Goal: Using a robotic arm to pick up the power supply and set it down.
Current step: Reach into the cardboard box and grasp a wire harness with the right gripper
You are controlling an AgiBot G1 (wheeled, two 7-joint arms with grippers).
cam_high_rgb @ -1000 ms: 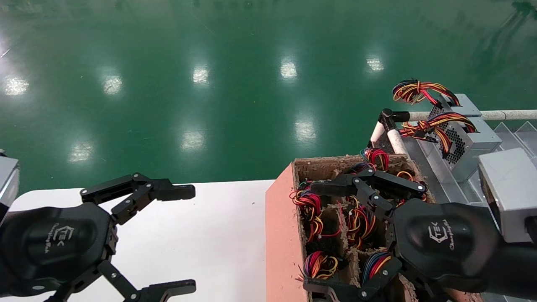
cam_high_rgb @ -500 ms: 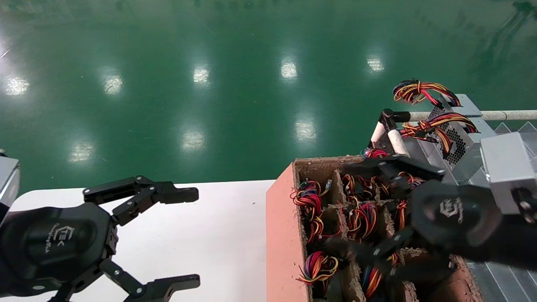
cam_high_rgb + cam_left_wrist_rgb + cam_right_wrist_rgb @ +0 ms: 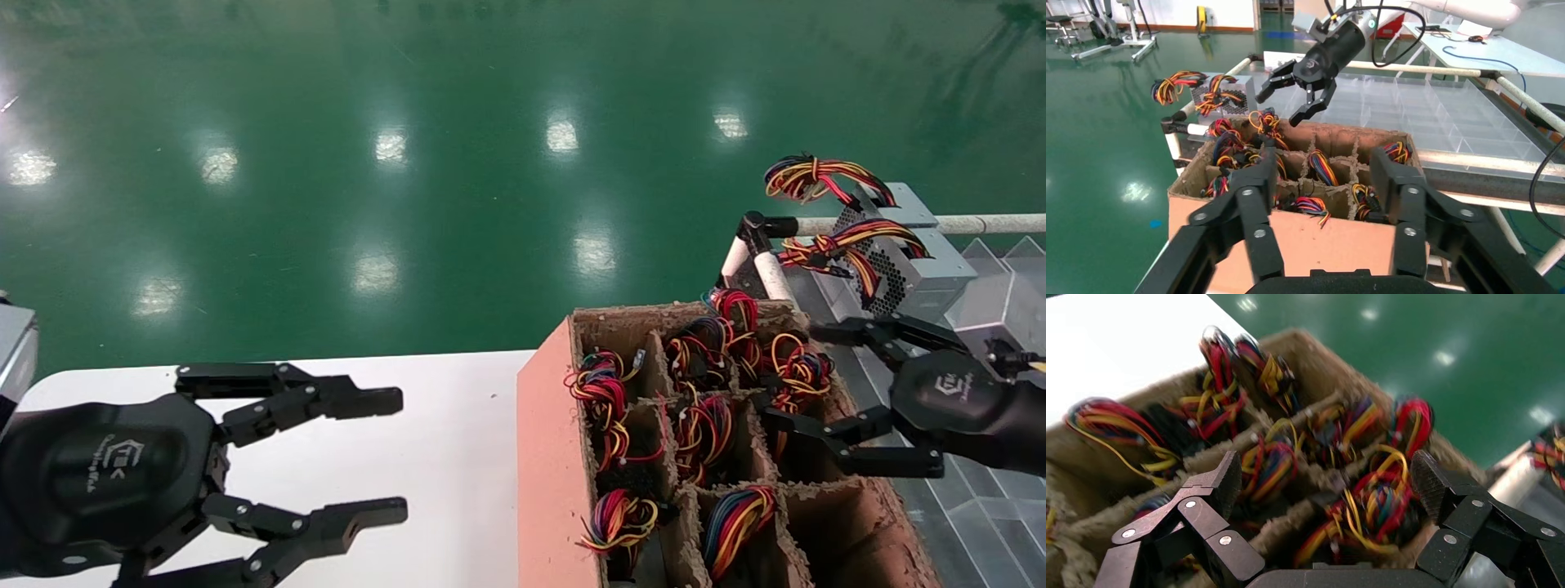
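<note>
A glossy green floor fills the far half of the head view, with a white table in front and a pinkish cardboard box standing at the table's right edge, its cells packed with coiled red, yellow and black wires. Right of the box lies a clear-partitioned rack framed by white rails; 2 silver power supplies sit at its far corner, wire bundles trailing toward the box, untouched and apart from both grippers. The right gripper hangs over the box's right rim, above the rear cells, fingers spread wide and empty. The left gripper hovers over the bare white table, well apart from the box, fingers likewise spread with nothing between them. The left wrist view adds what the head view cannot: the box's near wall, and the right gripper seen from across the box, raised clear above its rim beside the power supplies. The right wrist view looks at a slant between its own fingers onto wire coils in the cells, with the ragged cardboard dividers crowding them closely.
</note>
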